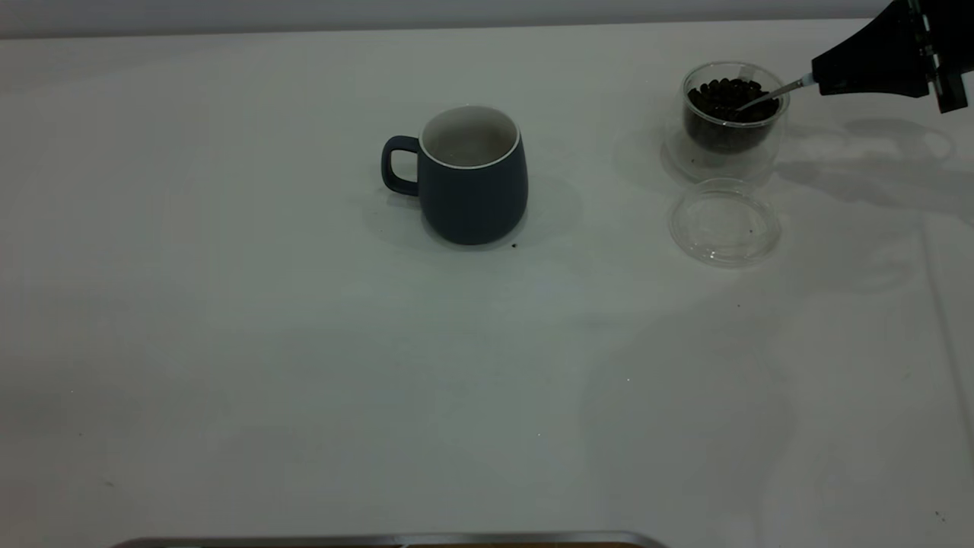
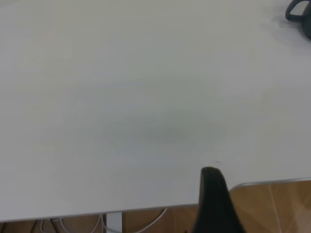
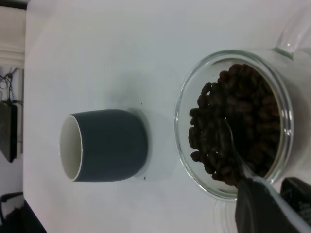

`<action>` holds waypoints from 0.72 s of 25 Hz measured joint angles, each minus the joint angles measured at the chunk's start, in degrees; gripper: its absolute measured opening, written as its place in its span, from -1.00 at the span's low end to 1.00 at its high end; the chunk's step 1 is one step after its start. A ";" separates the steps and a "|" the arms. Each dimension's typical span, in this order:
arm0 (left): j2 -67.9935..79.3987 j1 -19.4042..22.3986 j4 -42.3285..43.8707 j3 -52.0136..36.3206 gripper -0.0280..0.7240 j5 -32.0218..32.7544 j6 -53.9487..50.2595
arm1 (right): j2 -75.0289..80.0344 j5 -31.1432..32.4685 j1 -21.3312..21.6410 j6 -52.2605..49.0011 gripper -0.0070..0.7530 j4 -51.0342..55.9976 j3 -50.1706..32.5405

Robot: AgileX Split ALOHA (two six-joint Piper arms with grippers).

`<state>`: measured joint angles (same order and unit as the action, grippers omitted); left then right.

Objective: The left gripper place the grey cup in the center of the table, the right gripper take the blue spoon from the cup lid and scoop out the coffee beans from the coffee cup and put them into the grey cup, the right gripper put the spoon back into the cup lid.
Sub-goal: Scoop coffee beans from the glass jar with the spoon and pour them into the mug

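While the white bench point(image 1: 228, 365) lies bare along its near side, the clear cup lid point(image 1: 724, 222) is the nearest of the things, lying flat toward the right. Just behind it, close but apart from it, stands the glass coffee cup point(image 1: 730, 114), upright and holding dark coffee beans point(image 1: 732, 97).

Out in the middle of the bench, well to the left of both, stands the grey cup point(image 1: 472, 176). It is upright with its mouth up and its handle pointing left. Nothing shows inside it from the exterior view.

At the far right the right hand point(image 1: 818, 80) reaches in from the edge and is clamped on the spoon point(image 1: 770, 94). The spoon's long axis runs from the hand down and to the left, over the glass rim, with its bowl end among the beans. From the right wrist the handle runs from the hand's black fingers point(image 3: 265, 208) toward the middle of the beans.

The left hand point(image 2: 214, 199) is out of the exterior view; its wrist camera shows one dark fingertip over the bench edge, and the hand is open.
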<state>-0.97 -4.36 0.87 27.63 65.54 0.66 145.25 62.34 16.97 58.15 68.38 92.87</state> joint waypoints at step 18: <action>0.00 0.00 0.00 0.00 0.55 0.00 0.00 | 0.21 3.93 3.45 -0.93 -0.73 2.45 0.00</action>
<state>-0.97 -4.36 0.87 27.63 65.54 0.66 145.46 66.27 20.41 57.22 70.82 92.87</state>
